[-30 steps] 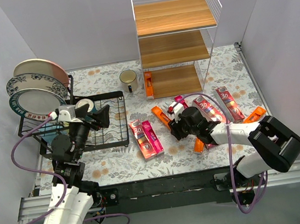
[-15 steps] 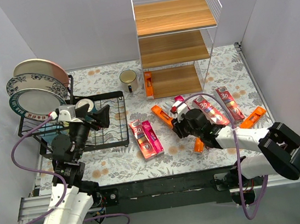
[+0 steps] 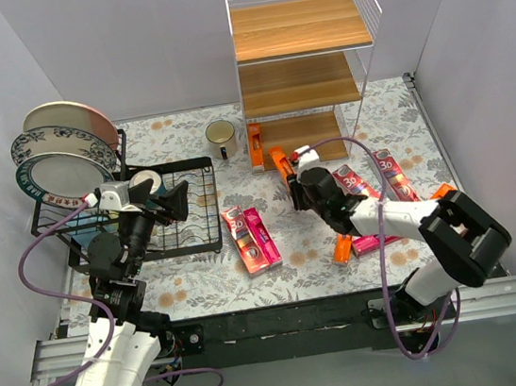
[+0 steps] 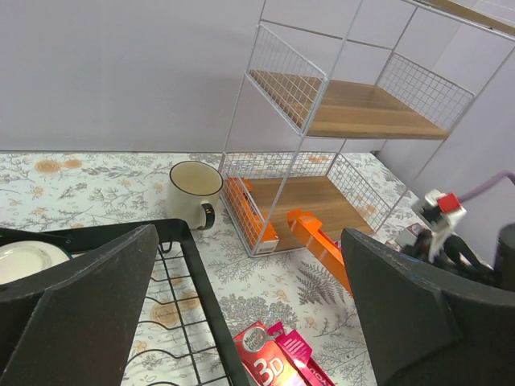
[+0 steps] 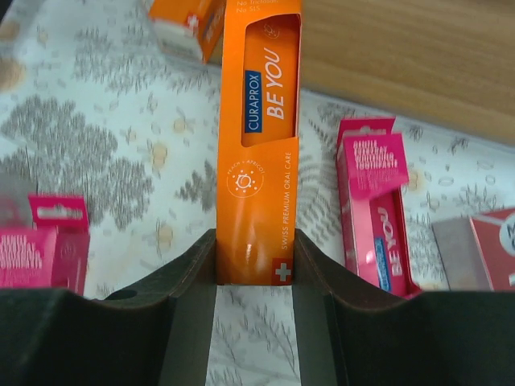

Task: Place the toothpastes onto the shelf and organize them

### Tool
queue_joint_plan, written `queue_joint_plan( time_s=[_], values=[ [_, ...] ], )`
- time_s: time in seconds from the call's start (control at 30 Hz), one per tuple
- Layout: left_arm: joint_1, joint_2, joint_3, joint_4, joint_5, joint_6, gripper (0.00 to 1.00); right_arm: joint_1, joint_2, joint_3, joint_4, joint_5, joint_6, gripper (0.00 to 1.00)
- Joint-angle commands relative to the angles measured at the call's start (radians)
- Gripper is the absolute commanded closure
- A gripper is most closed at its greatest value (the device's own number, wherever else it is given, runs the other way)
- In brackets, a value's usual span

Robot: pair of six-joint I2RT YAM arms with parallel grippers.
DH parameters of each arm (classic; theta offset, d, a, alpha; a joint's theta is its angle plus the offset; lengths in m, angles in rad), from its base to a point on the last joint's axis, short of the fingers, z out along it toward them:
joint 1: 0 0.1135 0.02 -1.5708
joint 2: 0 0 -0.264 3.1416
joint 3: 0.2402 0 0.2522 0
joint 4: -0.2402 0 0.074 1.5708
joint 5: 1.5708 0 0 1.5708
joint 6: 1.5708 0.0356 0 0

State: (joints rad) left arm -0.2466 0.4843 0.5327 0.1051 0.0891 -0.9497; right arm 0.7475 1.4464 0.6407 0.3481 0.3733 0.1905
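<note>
Orange carton [image 3: 281,162], seen from above: the right gripper [image 3: 292,179] has it by the near end, with the far end at the front of the shelf [image 3: 303,25], in the air near its bottom board. A second orange carton [image 3: 256,146] stands on that board. A red and pink pair [image 3: 250,237] lies on the table [image 3: 204,286]. The left gripper [image 3: 179,200] hangs over the black dish rack [image 3: 204,251]. Its own camera shows the jaws spread wide with nothing between them. On the right wrist camera, both fingers [image 5: 189,277] pinch the carton's end.
</note>
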Motion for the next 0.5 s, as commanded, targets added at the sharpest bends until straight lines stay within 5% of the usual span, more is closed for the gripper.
queue_joint_plan(
  time_s=[0.0, 0.47],
  values=[
    [-0.006, -0.012, 0.006, -0.005, 0.001, 0.008, 0.02, -0.039, 0.113, 0.164, 0.103, 0.096, 0.085, 0.63],
    [-0.006, -0.006, 0.006, -0.004, -0.003, 0.009, 0.02, -0.099, 0.453, 0.415, 0.256, 0.039, 0.19, 0.61]
  ],
)
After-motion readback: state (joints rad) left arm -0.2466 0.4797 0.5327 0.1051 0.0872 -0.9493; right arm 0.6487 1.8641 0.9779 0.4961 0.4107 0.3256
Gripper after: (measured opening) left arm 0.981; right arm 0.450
